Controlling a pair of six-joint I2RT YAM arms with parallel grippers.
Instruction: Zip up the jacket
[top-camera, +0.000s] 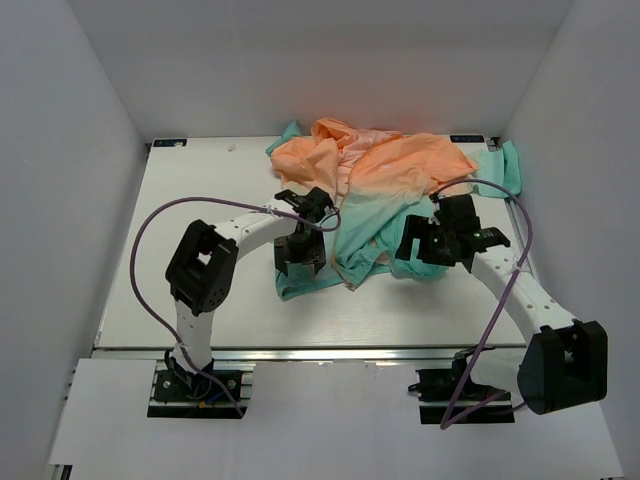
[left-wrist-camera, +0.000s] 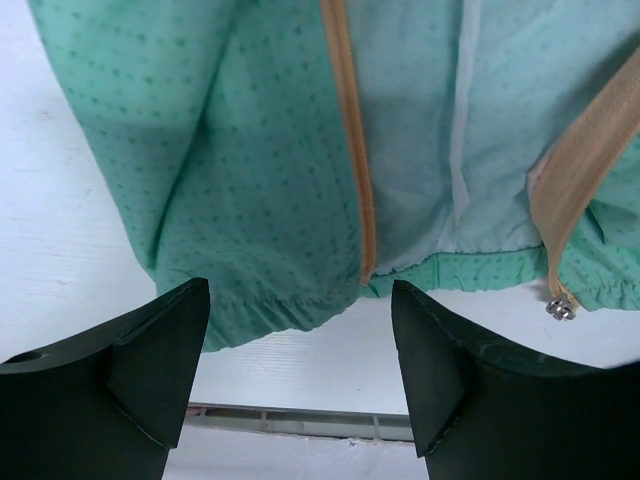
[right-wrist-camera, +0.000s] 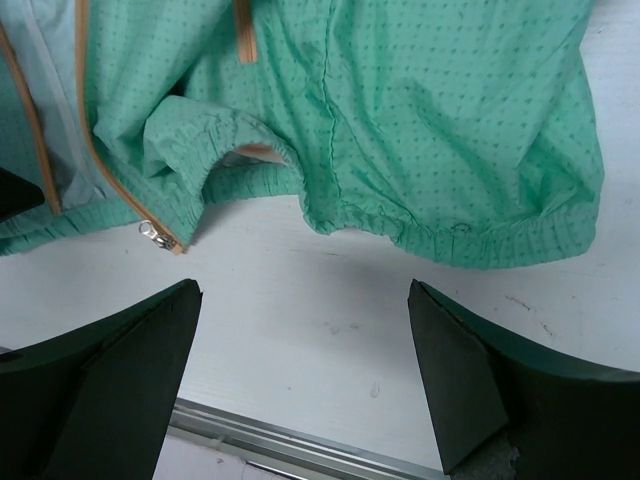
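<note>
**Two open grippers at the jacket's teal hem**

From above, the thin hooded jacket (top-camera: 390, 175), peach-orange fading to teal-green, lies crumpled at the far middle of the white table (top-camera: 200, 300). Its front is open and its teal hem is turned toward the arms. The left gripper (top-camera: 300, 262) hangs over the hem's left corner, and the right gripper (top-camera: 418, 248) is over its right part. Contact cannot be judged from here.

In the left wrist view, the black fingers (left-wrist-camera: 150, 360) stand wide apart with nothing between them. The hem lies just beyond their tips, untouched. One long orange zipper tape (left-wrist-camera: 352, 150) runs down to the hem between the fingers. A second tape at the right ends in a small metal slider (left-wrist-camera: 560, 308).

In the right wrist view, the jaws also gape wide and hold nothing. They sit over bare table near the gathered hem. The slider shows at the left, on the end of a tape.
</note>
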